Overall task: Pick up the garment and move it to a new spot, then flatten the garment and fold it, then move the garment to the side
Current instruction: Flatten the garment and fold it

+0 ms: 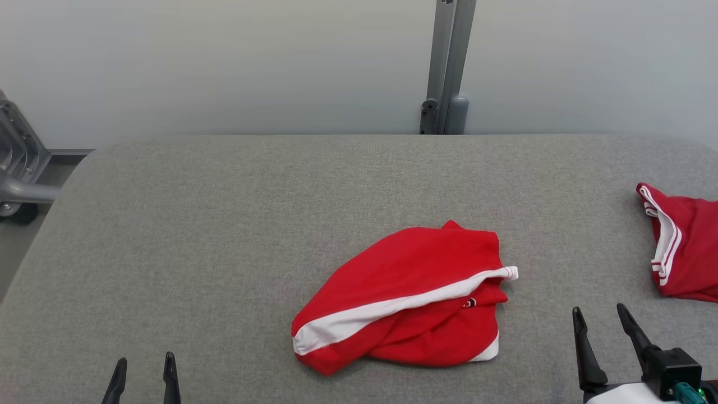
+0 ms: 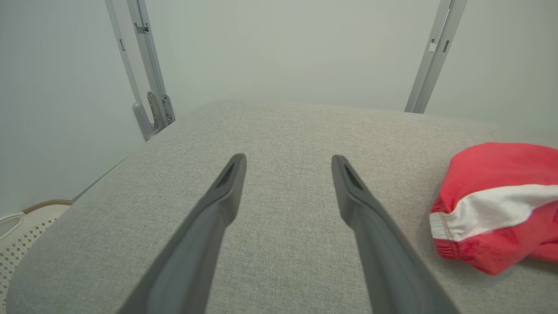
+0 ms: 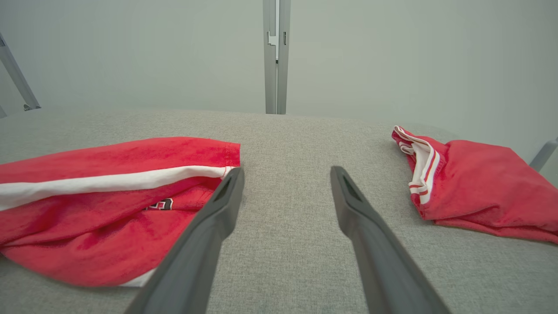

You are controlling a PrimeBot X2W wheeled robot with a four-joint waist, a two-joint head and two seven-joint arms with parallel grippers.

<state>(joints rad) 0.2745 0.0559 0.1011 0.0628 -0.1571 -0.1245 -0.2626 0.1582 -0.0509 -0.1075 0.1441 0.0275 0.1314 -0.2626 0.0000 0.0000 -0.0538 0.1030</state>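
Head view is showing the red garment (image 1: 404,292) lying crumpled at the middle of the grey tabletop (image 1: 213,224), looking soft, light and floppy, best pinched along its white-banded edge, while left and right jaws are standing wide open, holding nothing.

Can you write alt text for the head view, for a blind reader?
A crumpled red garment with a white stripe lies on a table. A second red garment sits at the right edge; the left pincer and right pincer sit open at the bottom corners.
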